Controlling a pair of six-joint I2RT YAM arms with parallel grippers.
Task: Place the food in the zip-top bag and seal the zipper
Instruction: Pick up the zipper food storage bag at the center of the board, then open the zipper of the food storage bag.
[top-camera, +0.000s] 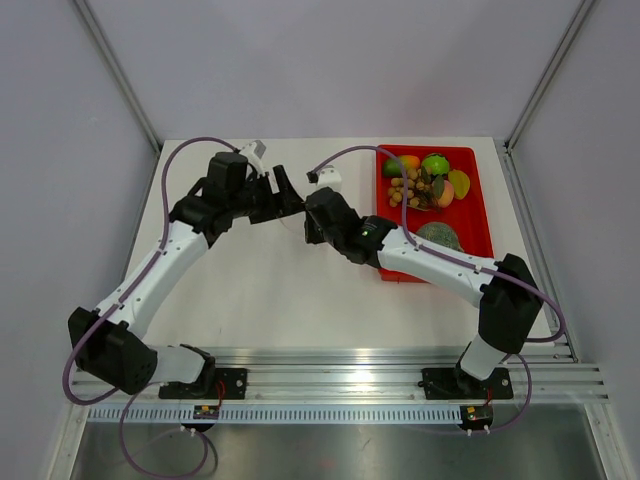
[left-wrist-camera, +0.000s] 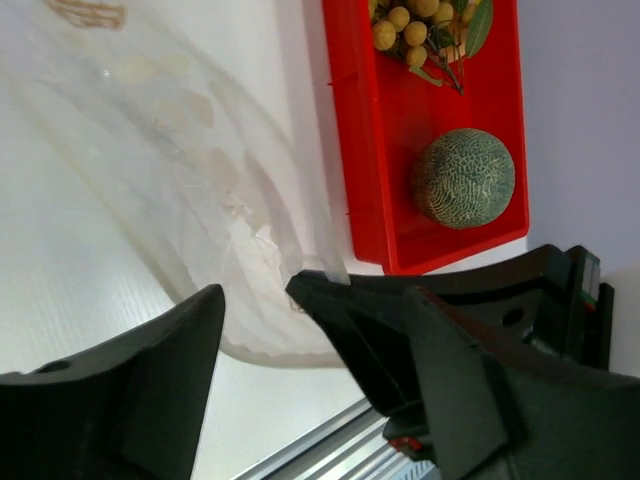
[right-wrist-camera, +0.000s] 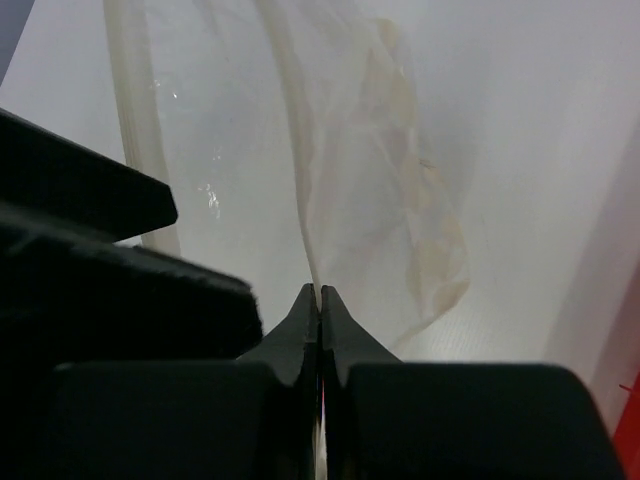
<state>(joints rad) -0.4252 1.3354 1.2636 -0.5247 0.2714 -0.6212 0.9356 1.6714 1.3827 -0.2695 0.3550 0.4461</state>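
Top view: left gripper (top-camera: 288, 200) and right gripper (top-camera: 308, 218) meet at frame centre. The red tray (top-camera: 484, 240) at upper right holds the melon (top-camera: 438, 236), longan cluster (top-camera: 415, 188) and green apple (top-camera: 435, 163). Left wrist view: jaws apart, with the lower edge of the clear zip-top bag (left-wrist-camera: 180, 180) in the gap, left of the tray. Right wrist view: jaws together at bottom centre, pinching the bag film. Whitish zipper (right-wrist-camera: 130, 130) at upper left.

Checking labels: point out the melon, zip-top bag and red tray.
melon (left-wrist-camera: 463, 178), left wrist view, middle of rind.
zip-top bag (right-wrist-camera: 380, 190), right wrist view, crinkled film.
red tray (left-wrist-camera: 385, 130), left wrist view, bare floor.
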